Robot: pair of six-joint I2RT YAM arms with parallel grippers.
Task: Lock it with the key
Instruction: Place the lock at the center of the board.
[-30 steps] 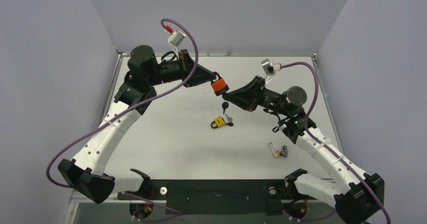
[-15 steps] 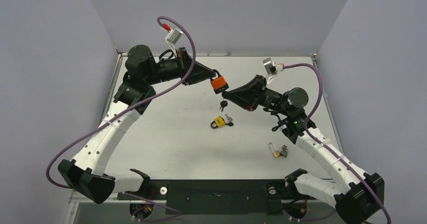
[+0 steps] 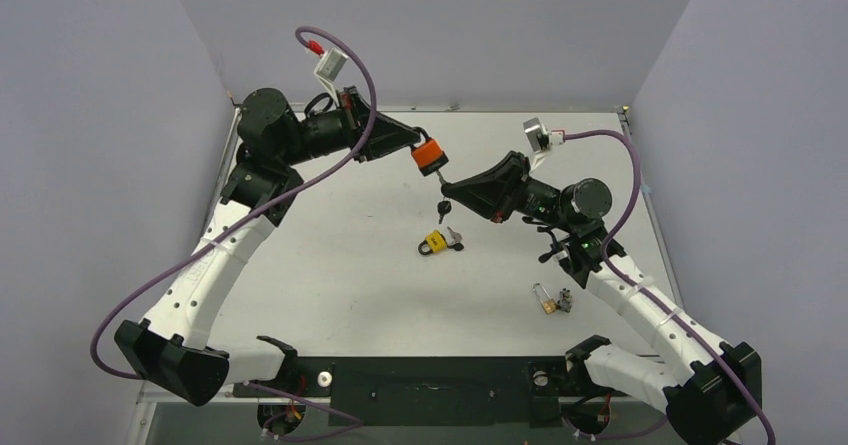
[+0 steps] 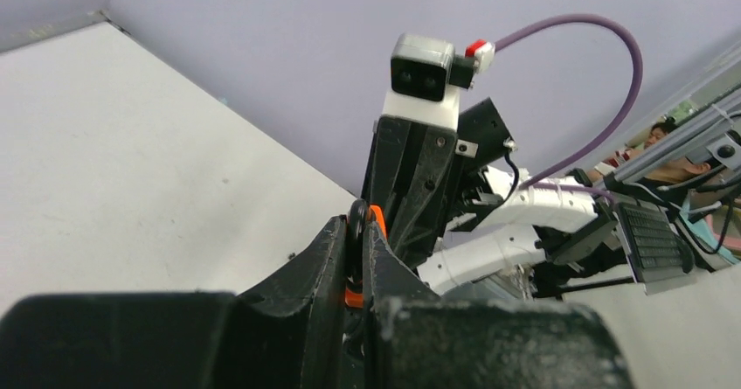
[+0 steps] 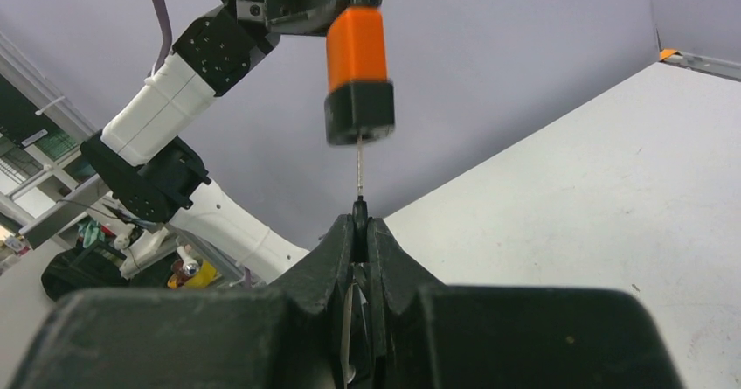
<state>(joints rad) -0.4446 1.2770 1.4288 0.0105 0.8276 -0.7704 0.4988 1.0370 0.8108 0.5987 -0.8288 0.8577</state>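
My left gripper [image 3: 415, 148] is shut on the shackle of an orange padlock [image 3: 428, 155] with a black base and holds it in the air above the table's far middle. In the left wrist view only a sliver of the orange padlock [image 4: 377, 218] shows past the closed fingers [image 4: 330, 249]. My right gripper [image 3: 447, 186] is shut on a key [image 5: 359, 172] just below the padlock [image 5: 356, 52]. The thin blade points up and its tip meets the padlock's black underside. A second key [image 3: 444, 208] dangles under the right gripper.
A yellow padlock [image 3: 433, 242] with keys lies on the table [image 3: 330, 265] at the middle. A small brass padlock [image 3: 547, 298] with keys lies near the right arm. Grey walls close in the table at the back and sides.
My left gripper has lifted the orange padlock up and slightly left. My right gripper has kept nearly still with the key, staying under the padlock's base.
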